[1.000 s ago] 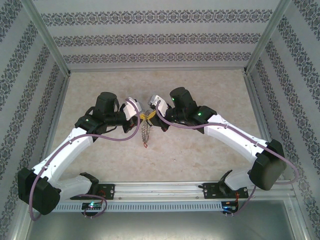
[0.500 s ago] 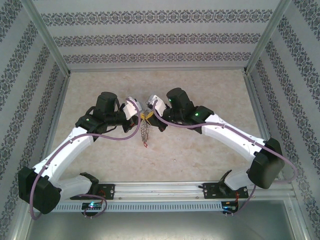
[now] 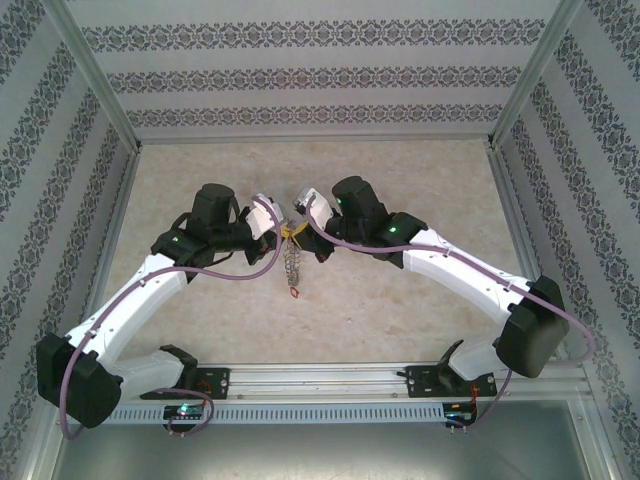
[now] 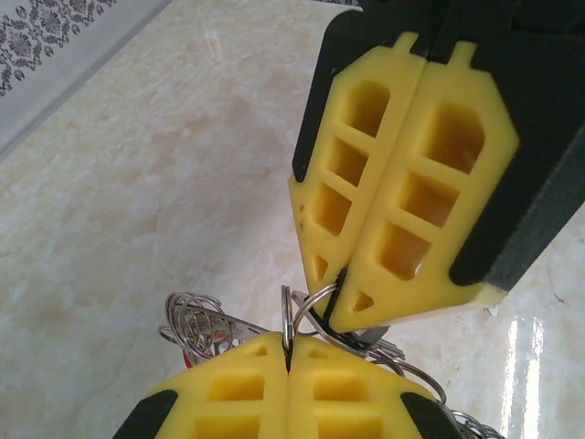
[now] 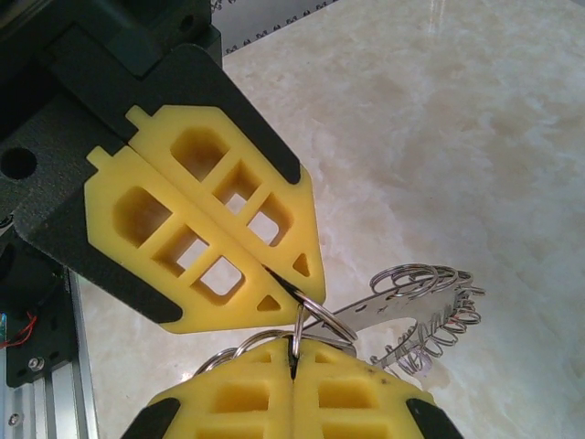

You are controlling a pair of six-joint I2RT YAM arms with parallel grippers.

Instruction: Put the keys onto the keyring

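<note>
My left gripper (image 3: 281, 229) and right gripper (image 3: 299, 229) meet tip to tip above the table's middle. The keyring (image 3: 291, 262), a silvery chain of small rings, hangs from them with a red key tag (image 3: 294, 291) at its lower end. In the left wrist view my left gripper (image 4: 288, 343) is shut on a thin split ring (image 4: 288, 311), and the right gripper (image 4: 339, 294) pinches a second ring linked through it. The right wrist view has my right gripper (image 5: 292, 352) shut on a ring (image 5: 297, 322), with the left gripper (image 5: 294, 289) clamping the linked one. A flat silver strip (image 5: 388, 307) carries several rings.
The marble-patterned tabletop (image 3: 400, 170) lies below the hanging chain. Patterned walls with metal frame posts (image 3: 120, 130) close in the left, right and back. Purple cables (image 3: 262, 262) loop beside both wrists. A rail (image 3: 320, 378) runs along the near edge.
The right arm's wrist has shifted slightly left toward the left gripper. The hanging chain with its red tag has swung a little. Both grips are unchanged.
</note>
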